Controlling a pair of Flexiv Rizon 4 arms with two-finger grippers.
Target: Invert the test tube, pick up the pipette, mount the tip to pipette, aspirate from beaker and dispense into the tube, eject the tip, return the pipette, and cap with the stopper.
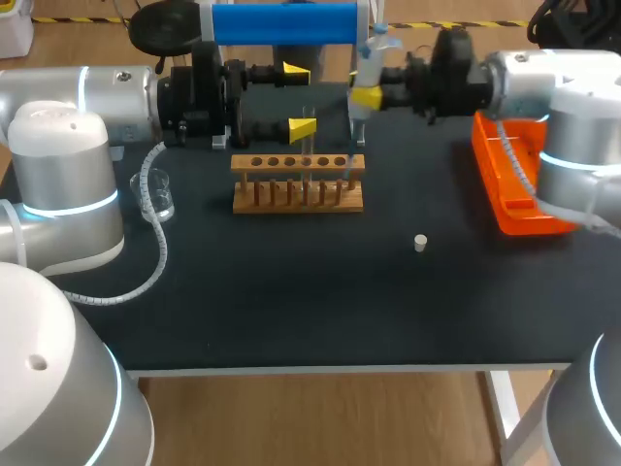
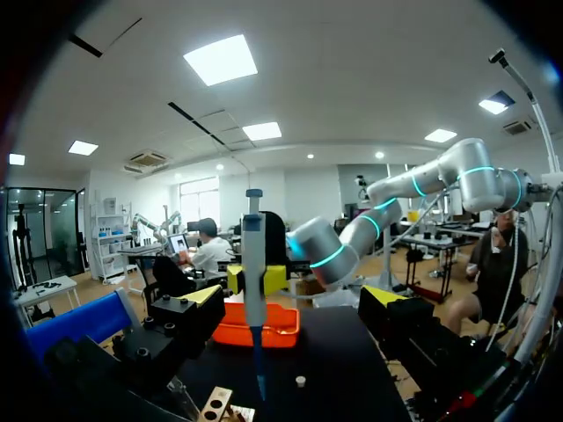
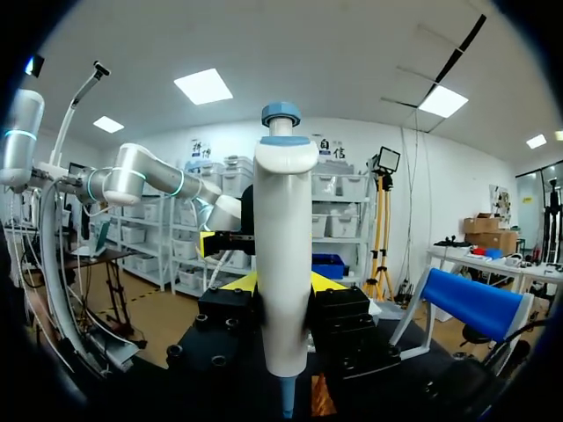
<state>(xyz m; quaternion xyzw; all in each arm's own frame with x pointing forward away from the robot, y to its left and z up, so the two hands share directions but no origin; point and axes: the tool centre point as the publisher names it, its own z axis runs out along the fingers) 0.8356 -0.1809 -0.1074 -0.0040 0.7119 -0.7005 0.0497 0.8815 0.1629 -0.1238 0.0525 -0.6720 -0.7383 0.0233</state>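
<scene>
Head view first: nearest the front edge, a small white stopper [image 1: 420, 243] lies alone on the dark table [image 1: 291, 311]. Further back stand a clear glass beaker [image 1: 160, 194], a wooden rack [image 1: 298, 182] with a row of round holes, and a shiny orange tray [image 1: 514, 184]. A thin glass tube [image 1: 310, 115] stands up in the rack. Behind that, the left arm lies level, and the left pincer [image 1: 299, 99] is spread wide with nothing in it. The right arm lies level too. The right pincer [image 1: 366, 97] squeezes a smooth white pipette [image 1: 357, 126], held upright, its thin blue tip [image 1: 347, 167] pointing down at the rack.
</scene>
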